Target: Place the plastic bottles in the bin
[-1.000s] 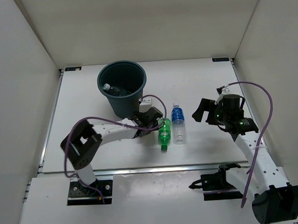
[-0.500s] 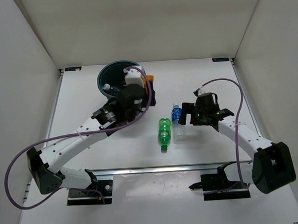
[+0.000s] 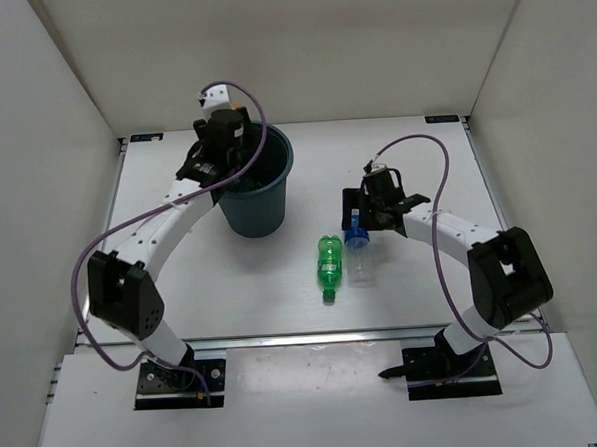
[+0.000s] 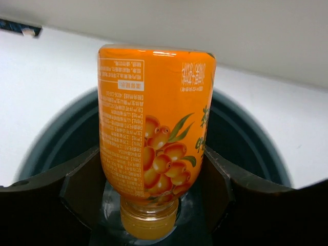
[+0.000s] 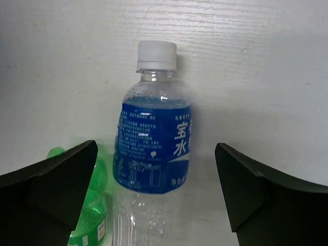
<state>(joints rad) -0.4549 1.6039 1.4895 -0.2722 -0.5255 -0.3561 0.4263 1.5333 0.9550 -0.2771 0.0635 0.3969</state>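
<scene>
Top view: the round dark teal-grey plastic bin (image 3: 260, 200) stands upper centre-left with the left gripper (image 3: 226, 137) over its upper-left rim; the right gripper (image 3: 358, 218) hovers at the cap end of the clear blue-labelled plastic bottle (image 3: 359, 262), which lies just beside the green plastic bottle (image 3: 328, 267) mid-frame. Left wrist view: the fingers (image 4: 77, 189) clamp the orange plastic bottle (image 4: 154, 133), cap down, over the bin's mouth. Right wrist view: the fingers stand wide apart either side of the blue-labelled bottle.
</scene>
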